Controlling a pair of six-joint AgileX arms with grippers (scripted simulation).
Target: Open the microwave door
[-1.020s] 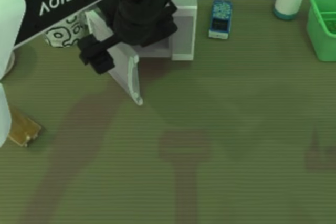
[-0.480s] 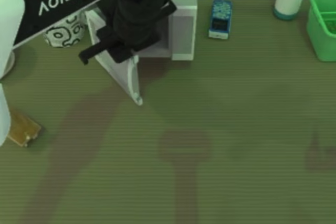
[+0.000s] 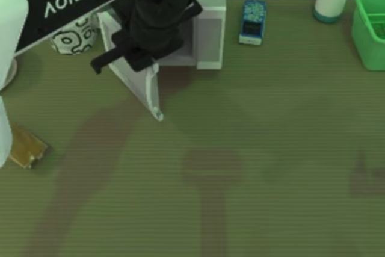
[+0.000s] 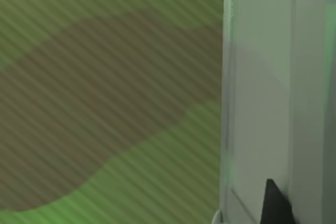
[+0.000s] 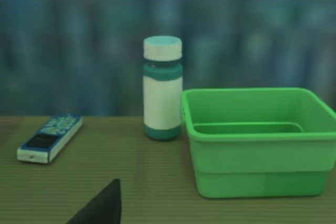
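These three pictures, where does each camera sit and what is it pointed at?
Top view: above the table, looking down on the microwave, its open microwave door and the left arm.
Left wrist view: on the left arm, facing the microwave door; one dark fingertip shows.
Right wrist view: on the parked right arm, facing the green bin; a dark finger shows.
Shared: top and right wrist views both show the green bin.

Microwave (image 3: pixel 209 25) far-left; microwave door (image 3: pixel 143 85) swung open
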